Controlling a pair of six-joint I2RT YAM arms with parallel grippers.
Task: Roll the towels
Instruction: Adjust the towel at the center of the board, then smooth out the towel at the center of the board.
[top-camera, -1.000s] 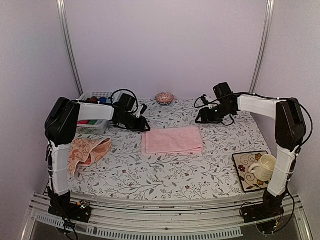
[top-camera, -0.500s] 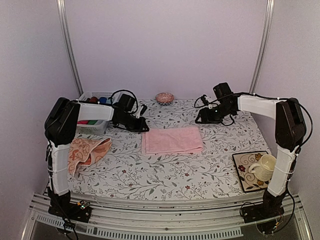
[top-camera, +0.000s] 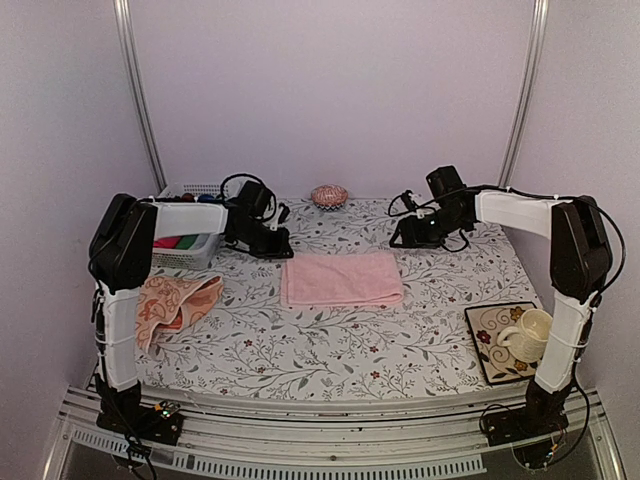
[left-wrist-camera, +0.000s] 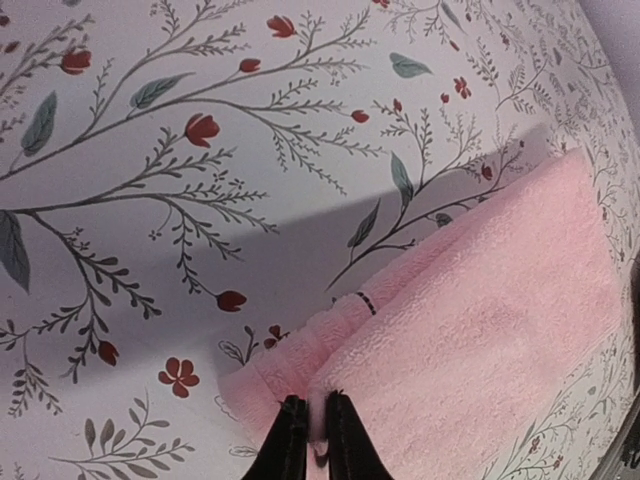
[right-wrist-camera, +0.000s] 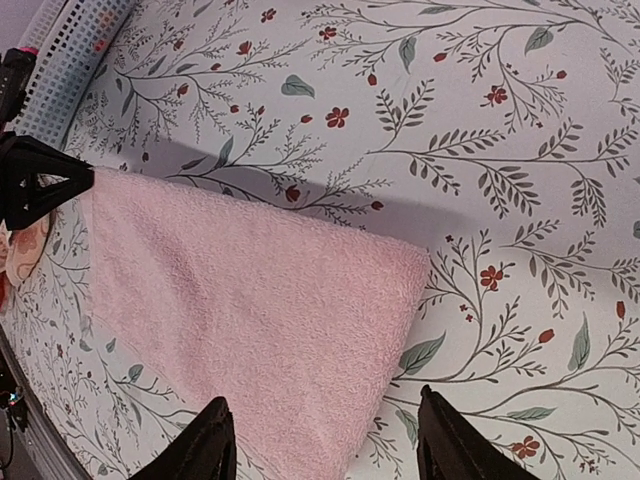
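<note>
Pink towel (top-camera: 342, 280) lies flat mid-table, left gripper (left-wrist-camera: 313, 420) pinched near-closed on its far-left corner - probably to start rolling - right gripper (right-wrist-camera: 322, 405) wide apart, empty, over the far-right corner; peach patterned towel (top-camera: 175, 303) crumpled near the left edge.

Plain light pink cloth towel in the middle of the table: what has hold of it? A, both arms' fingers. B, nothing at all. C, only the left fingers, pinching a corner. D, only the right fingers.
C: the left wrist view shows the left fingers closed on a corner of the plain light pink cloth towel, while the right fingers stand wide open, gripping nothing.
</note>
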